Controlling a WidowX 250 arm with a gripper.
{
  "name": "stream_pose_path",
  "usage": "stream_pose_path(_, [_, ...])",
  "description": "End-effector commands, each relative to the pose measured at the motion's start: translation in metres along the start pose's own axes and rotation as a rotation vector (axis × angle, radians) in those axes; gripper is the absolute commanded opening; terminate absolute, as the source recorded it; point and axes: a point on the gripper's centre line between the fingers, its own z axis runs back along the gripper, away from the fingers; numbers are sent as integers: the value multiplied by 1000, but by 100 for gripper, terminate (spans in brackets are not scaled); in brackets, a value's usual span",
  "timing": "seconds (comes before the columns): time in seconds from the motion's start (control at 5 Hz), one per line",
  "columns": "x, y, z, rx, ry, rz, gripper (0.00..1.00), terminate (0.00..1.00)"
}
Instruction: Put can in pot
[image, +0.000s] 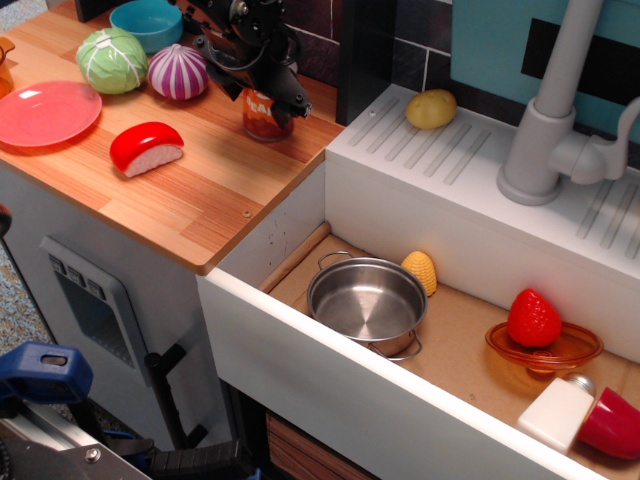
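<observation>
While the can (262, 113) stands upright at the back of the wooden worktop (200, 190), the fingers (268, 92) sit down over its top; can't tell if they've clamped it. Pot (366, 302) waits empty, mouth up, well apart in the sink (470, 330) to the right: clear drop target.

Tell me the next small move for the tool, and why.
Probably close the tool on the can and check the grip. It sits right over the can, which seems to rest on the wooden counter; whether it is shut is unclear. The pot waits empty in the sink.
</observation>
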Motion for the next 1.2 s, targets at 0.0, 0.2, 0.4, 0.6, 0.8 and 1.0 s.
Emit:
stream_pose_path(0.0, [8, -7, 21, 47, -53, 50, 0, 0])
stream_pose_path(0.2, [7, -43, 55, 63, 73, 119, 0, 0])
stream_pose_path(0.4, [2, -79, 77, 52, 155, 210, 0, 0])
stream_pose_path(0.6, [-8, -122, 88, 35, 233, 347, 0, 0])
stream_pose_path(0.8, [-27, -144, 92, -2, 298, 414, 0, 0])
stream_pose_path(1.0, [-45, -155, 82, -9, 259, 444, 0, 0])
